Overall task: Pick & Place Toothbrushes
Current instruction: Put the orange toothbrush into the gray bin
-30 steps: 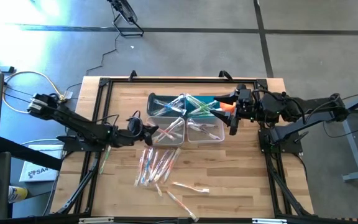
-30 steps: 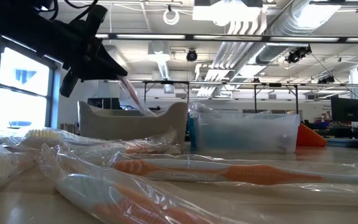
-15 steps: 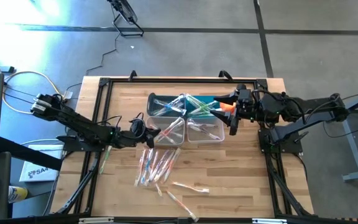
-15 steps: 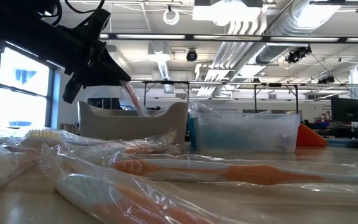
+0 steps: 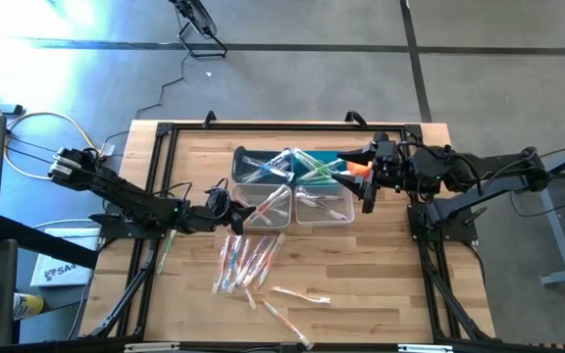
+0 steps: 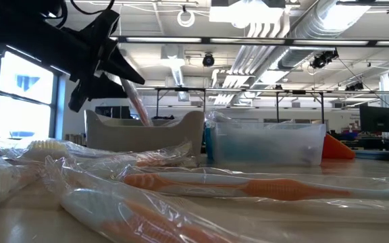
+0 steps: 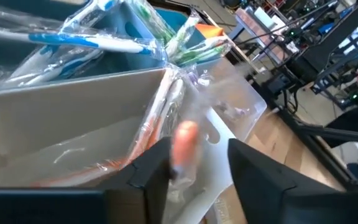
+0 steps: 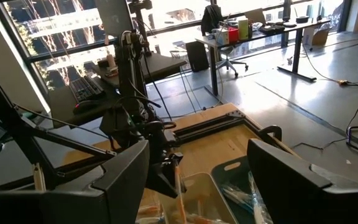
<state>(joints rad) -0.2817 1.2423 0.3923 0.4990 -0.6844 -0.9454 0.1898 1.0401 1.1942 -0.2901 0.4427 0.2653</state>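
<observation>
Item 1: we record the left gripper (image 5: pixel 235 209) with fingers parted at the near rim of the clear rectangular plastic bin (image 5: pixel 281 218), a pink-handled wrapped toothbrush (image 6: pixel 138 104) slanting between them into that bin; right gripper (image 5: pixel 367 180) open, waiting farther off.

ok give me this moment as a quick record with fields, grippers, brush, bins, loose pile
left gripper: open at the near-left clear bin
pink-red toothbrush: between the open fingers, tip down into that bin; released or not, cannot tell
right gripper: open, waiting by the right end of the bins
teal bin: holds green brushes
loose toothbrushes: scattered on the wooden table in front of the bins
</observation>
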